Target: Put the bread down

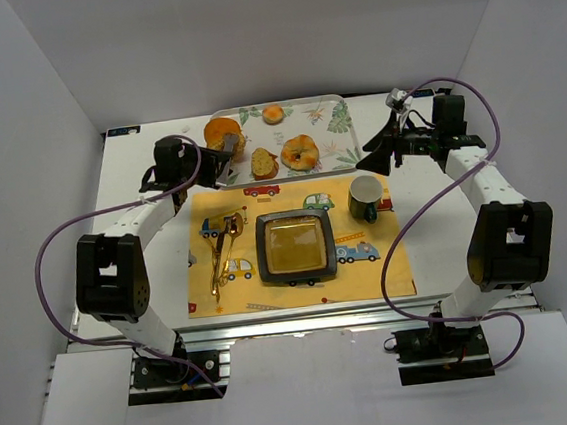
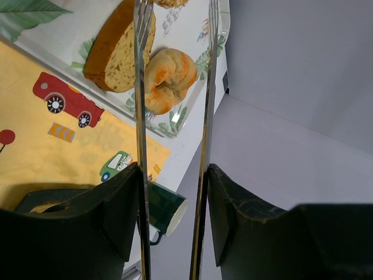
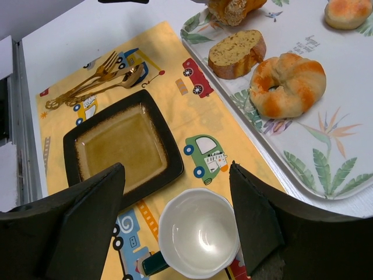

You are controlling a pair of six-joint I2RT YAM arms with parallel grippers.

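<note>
The bread (image 1: 223, 132), a chunky orange-brown roll, sits at the far left corner of the leaf-print tray (image 1: 340, 117). It also shows in the right wrist view (image 3: 233, 9). My left gripper (image 1: 215, 165) holds a pair of metal tongs (image 2: 140, 116). The tong tips reach the bread, and a crusty edge (image 2: 170, 2) of it shows between them in the left wrist view. I cannot tell whether the bread is lifted. My right gripper (image 1: 383, 151) is open and empty above a green mug (image 3: 198, 240).
On the tray lie a small brown slice (image 1: 264, 162), a ring-shaped glazed pastry (image 1: 300, 153) and a small bun (image 1: 273, 114). On the yellow car-print mat (image 1: 359, 270) sit a black square plate (image 1: 294, 247), gold cutlery (image 1: 221, 251) and the mug (image 1: 364, 198).
</note>
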